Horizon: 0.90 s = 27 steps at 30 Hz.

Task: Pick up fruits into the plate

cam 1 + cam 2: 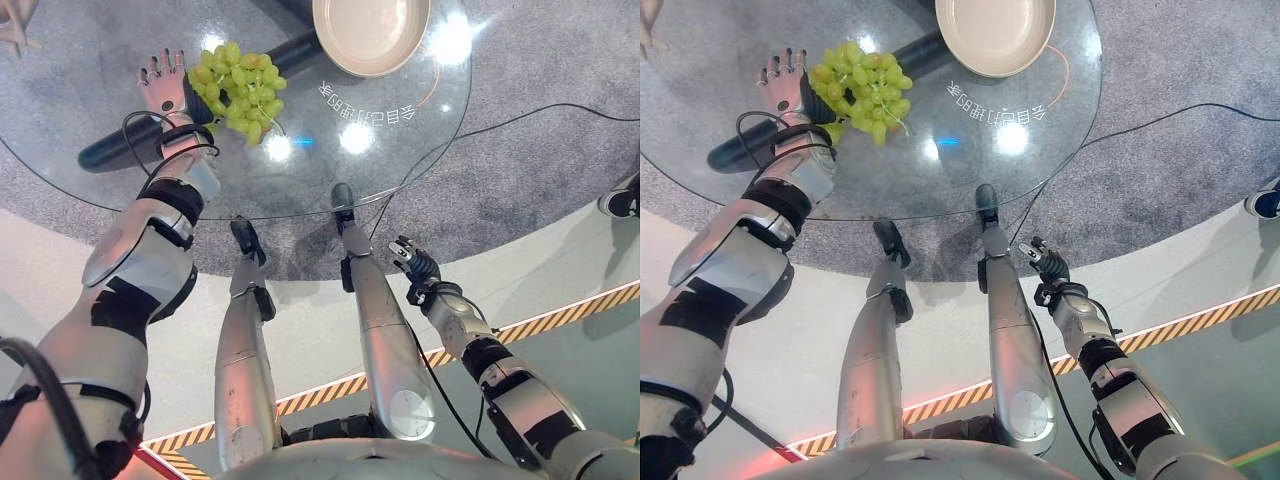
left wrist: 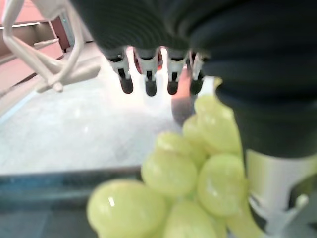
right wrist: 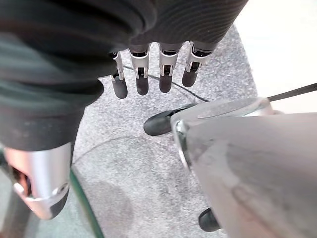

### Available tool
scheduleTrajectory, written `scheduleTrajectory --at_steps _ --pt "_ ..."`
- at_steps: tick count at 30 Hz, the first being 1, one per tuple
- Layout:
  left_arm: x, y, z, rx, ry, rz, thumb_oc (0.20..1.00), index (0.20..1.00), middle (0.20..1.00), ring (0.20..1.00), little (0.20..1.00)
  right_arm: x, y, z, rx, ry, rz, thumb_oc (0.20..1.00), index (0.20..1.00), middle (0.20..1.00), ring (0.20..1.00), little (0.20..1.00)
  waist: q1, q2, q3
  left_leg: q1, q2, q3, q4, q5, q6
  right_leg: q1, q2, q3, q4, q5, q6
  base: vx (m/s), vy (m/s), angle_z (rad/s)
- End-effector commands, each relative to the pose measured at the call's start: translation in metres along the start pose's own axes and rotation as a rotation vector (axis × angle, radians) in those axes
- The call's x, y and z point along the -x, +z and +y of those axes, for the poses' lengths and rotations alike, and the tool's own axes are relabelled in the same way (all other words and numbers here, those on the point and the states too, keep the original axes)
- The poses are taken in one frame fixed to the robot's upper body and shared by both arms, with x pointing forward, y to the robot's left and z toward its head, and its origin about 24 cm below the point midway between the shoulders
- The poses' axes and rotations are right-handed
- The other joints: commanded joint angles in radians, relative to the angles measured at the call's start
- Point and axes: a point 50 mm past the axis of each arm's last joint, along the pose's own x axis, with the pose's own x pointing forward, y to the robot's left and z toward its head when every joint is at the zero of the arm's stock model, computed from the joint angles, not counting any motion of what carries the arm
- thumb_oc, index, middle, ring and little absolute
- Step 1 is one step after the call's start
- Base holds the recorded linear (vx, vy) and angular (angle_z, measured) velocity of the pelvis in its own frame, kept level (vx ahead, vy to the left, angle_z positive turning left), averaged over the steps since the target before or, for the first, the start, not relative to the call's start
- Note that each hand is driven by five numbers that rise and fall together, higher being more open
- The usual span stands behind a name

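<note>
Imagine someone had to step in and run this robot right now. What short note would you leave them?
Left robot hand: over the glass table, fingers straight and open, right beside the bunch of green grapes; nothing held yet.
Right robot hand: hanging low beside the table, below its edge, fingers relaxed, holding nothing.
Grapes: lying on the glass on the robot's left side.
Plate: on the right part of the table, apart from the grapes, with nothing in it.
Done: the left hand has reached the fruit.
Left: close the hand on the grapes, lift them, carry them over to the plate and set them in.
</note>
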Motion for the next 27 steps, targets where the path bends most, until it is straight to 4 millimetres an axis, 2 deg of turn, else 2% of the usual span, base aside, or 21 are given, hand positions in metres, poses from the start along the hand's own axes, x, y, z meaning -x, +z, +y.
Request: scheduleTrajectory --at_steps 1,9,10,11,12,27 --pt "-0.013 -0.019 0.021 -0.059 0.095 0.084 1.0 1.0 1.0 1.0 1.0 0.012 -0.026 0.008 -0.055 0.031 0.036 1.0 1.0 1.0 1.0 1.0 0.004 -0.042 -0.009 -0.015 -0.092 0.003 0.104 -0.126 0.042 -0.003 0.127 -0.022 0.053 -0.039 -0.049 0.0 0.0 0.0" --pt "-0.013 -0.017 0.022 -0.161 0.111 0.059 1.0 1.0 1.0 1.0 1.0 0.011 -0.025 0.011 -0.076 0.044 0.025 1.0 1.0 1.0 1.0 1.0 -0.004 -0.052 -0.009 -0.03 -0.091 0.001 0.108 -0.13 0.041 -0.019 0.13 -0.023 0.052 -0.035 -0.049 0.0 0.0 0.0" --pt "-0.013 -0.016 0.022 -0.165 0.111 0.056 0.928 0.928 0.928 0.928 0.928 0.011 -0.025 0.011 -0.077 0.046 0.023 1.0 1.0 1.0 1.0 1.0 -0.004 -0.052 -0.009 -0.032 -0.091 0.001 0.109 -0.13 0.041 -0.021 0.131 -0.022 0.053 -0.034 -0.049 0.0 0.0 0.0" --pt "-0.012 -0.015 0.021 -0.175 0.11 0.046 0.542 0.542 0.542 0.542 0.542 0.011 -0.025 0.011 -0.079 0.048 0.02 1.0 1.0 1.0 1.0 1.0 -0.004 -0.052 -0.009 -0.033 -0.091 0.001 0.108 -0.13 0.041 -0.022 0.131 -0.022 0.052 -0.033 -0.049 0.0 0.0 0.0" --pt "-0.012 -0.014 0.021 -0.184 0.111 0.034 0.2 0.2 0.2 0.2 0.2 0.011 -0.025 0.012 -0.08 0.051 0.017 1.0 1.0 1.0 1.0 1.0 -0.006 -0.053 -0.009 -0.033 -0.091 0.002 0.105 -0.129 0.041 -0.023 0.132 -0.021 0.05 -0.032 -0.049 0.0 0.0 0.0" --pt "-0.009 -0.007 0.016 -0.214 0.089 0.014 0.2 0.2 0.2 0.2 0.2 0.01 -0.023 0.016 -0.101 0.053 0.003 1.0 1.0 1.0 1.0 1.0 -0.009 -0.052 -0.009 -0.04 -0.096 0.002 0.102 -0.125 0.039 -0.029 0.133 -0.021 0.04 -0.024 -0.049 0.0 -0.001 0.0"
